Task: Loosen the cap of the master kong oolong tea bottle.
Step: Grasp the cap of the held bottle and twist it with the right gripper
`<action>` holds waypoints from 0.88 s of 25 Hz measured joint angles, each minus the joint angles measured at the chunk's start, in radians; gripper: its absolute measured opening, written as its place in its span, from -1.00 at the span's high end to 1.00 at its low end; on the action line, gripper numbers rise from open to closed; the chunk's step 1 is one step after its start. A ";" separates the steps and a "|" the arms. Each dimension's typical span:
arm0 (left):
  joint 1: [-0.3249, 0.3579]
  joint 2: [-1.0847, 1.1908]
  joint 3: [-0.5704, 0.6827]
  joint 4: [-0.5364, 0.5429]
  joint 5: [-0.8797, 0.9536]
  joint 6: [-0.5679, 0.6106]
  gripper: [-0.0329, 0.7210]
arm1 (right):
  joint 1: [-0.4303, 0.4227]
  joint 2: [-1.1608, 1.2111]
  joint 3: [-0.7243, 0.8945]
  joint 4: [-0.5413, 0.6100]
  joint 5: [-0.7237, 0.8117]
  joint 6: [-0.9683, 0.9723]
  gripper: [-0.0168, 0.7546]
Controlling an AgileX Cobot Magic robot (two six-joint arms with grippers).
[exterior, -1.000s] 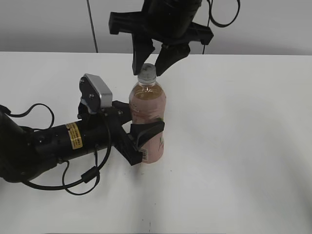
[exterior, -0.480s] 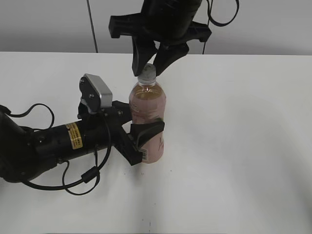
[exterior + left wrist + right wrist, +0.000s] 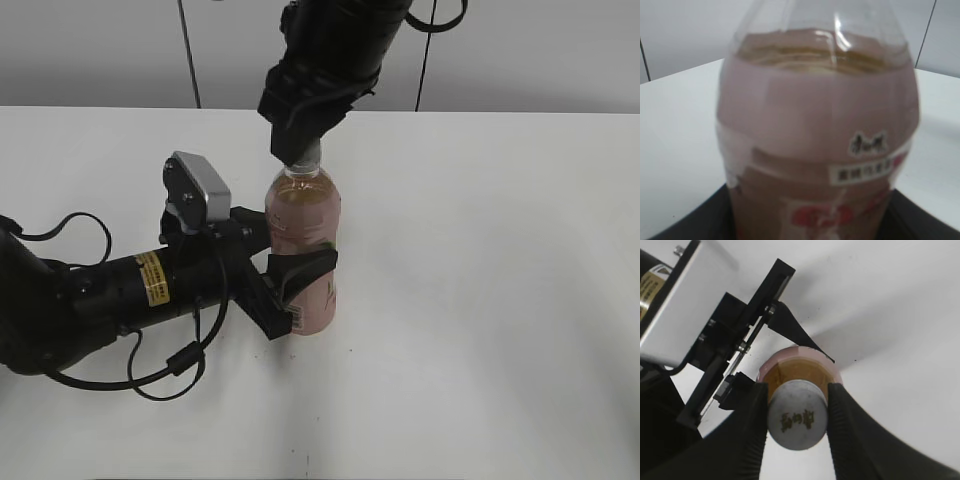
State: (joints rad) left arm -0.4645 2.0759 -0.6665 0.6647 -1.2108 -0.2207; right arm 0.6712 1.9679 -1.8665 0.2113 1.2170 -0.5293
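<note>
Right gripper (image 3: 797, 412) clamped on cap (image 3: 797, 414), fingers at 3 and 9 o'clock. Left gripper (image 3: 290, 270) grips oolong tea bottle (image 3: 303, 235) body, upright on table (image 3: 500, 300).

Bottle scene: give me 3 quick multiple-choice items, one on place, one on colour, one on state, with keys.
1. Where does the bottle stand?
A. Upright on the white table
B. Lying on its side
C. Inside a box

2. What colour is the top of the cap?
A. Red
B. Green
C. White or pale grey with a dark mark

3. What is the right tool doing?
A. Resting on the table, away from the bottle
B. Its fingers sit on both sides of the cap
C. Holding the bottle's base

Key:
1 A, the exterior view shows it upright with the left tool around its body.
2 C, the right wrist view shows the pale top with its mark.
3 B, the right wrist view shows a finger against each side of the cap.
</note>
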 joint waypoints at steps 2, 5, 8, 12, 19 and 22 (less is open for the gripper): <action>0.000 0.000 0.000 0.000 0.000 0.000 -0.10 | 0.000 0.000 0.000 0.000 -0.001 -0.090 0.24; 0.000 0.000 0.000 -0.004 0.000 0.000 -0.10 | 0.001 0.000 0.000 0.001 -0.001 -0.196 0.24; 0.000 0.000 0.000 -0.004 0.000 0.000 -0.10 | 0.001 0.000 0.000 0.004 -0.001 -0.299 0.24; 0.000 0.000 0.000 -0.006 0.000 0.003 -0.10 | 0.001 0.000 0.000 0.006 -0.001 -0.445 0.24; -0.001 0.000 0.000 -0.007 0.000 0.004 -0.10 | 0.001 0.000 0.000 0.026 0.005 -0.833 0.24; -0.001 0.000 0.000 -0.007 0.000 0.004 -0.10 | 0.000 0.000 0.000 0.033 0.007 -1.046 0.24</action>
State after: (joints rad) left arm -0.4654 2.0759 -0.6665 0.6577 -1.2108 -0.2165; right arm 0.6715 1.9679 -1.8665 0.2442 1.2244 -1.5751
